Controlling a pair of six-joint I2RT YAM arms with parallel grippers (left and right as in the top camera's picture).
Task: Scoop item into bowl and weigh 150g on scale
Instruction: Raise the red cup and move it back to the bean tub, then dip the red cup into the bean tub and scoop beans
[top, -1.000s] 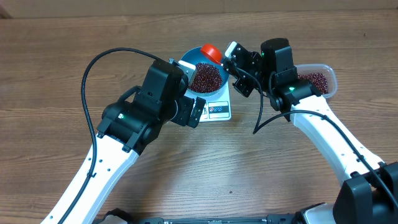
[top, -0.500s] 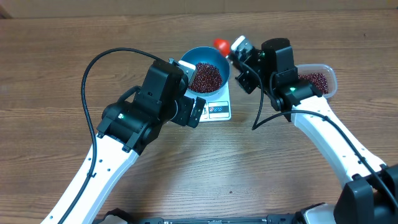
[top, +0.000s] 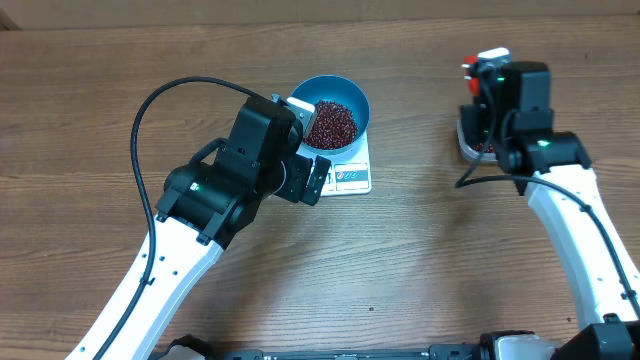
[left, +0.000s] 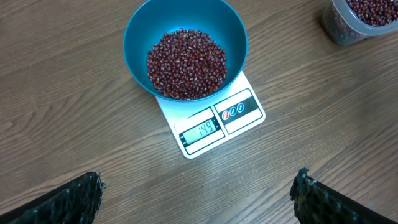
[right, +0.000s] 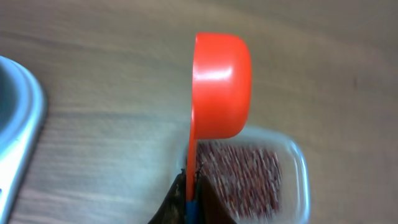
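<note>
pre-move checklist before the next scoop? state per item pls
1. Bowl seated on scale: ok.
2. Display readable: ok, shows 149, just under target.
3. Scoop held by right gripper: ok, shut on the handle.
4. Scoop above tub: ok.
5. Scoop load: cannot tell, cup seen side-on.
6. Left gripper off the bowl: ok, open, set back from the scale.

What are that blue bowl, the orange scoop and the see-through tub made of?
Bowl: probably plastic, smooth, even blue, with a soft sheen. Scoop: glossy orange plastic, judging by its bright highlight. Tub: clear plastic, since the beans show through its wall.
</note>
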